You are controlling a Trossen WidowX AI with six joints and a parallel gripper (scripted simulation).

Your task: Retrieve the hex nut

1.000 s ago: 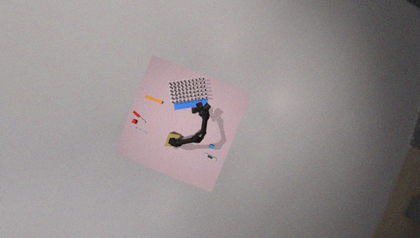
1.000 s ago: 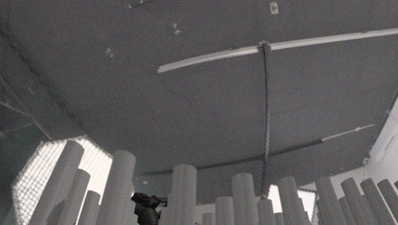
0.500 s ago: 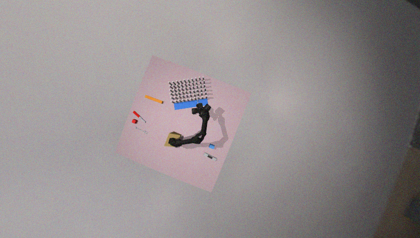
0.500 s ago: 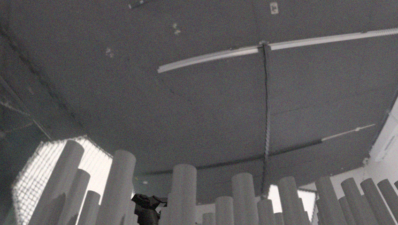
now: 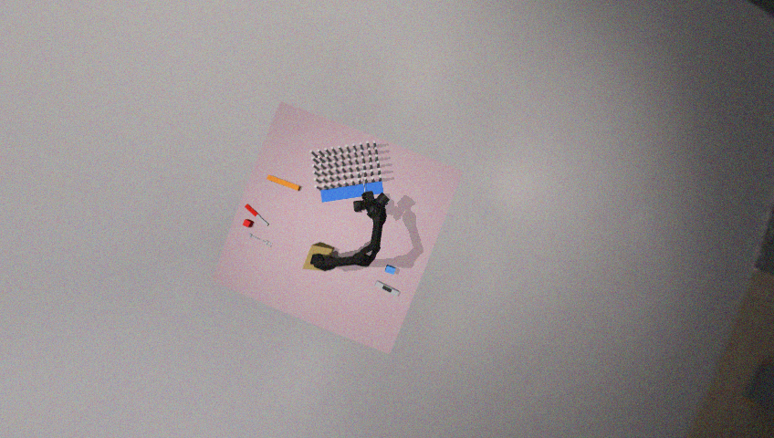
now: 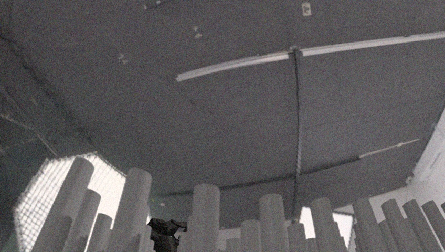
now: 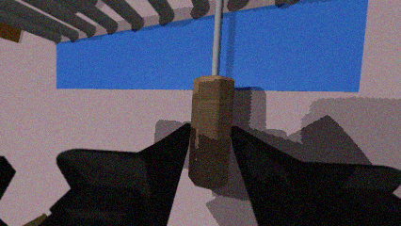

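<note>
My gripper (image 5: 367,192) (image 7: 211,128) is shut on the wooden handle (image 7: 212,105) of a tool. Its thin grey rod (image 7: 216,42) (image 5: 364,186) passes over the blue taped strip (image 5: 341,193) (image 7: 132,66) to the front row of standing metal spacers (image 6: 205,218) (image 7: 134,19). The rod's far end is out of the wrist view and cannot be made out in the top view. The hand is at the front edge of the strip, toward its right end. Dark parts of the arm (image 6: 165,231) show behind the spacers. The hex nut is not visible in any view.
On the left lie an orange bar (image 5: 283,182), a red-handled tool (image 5: 251,210), a red block (image 5: 247,223) and a thin grey piece (image 5: 260,239). A blue block (image 5: 390,269) and a grey piece with a dark part (image 5: 387,288) lie at the lower right.
</note>
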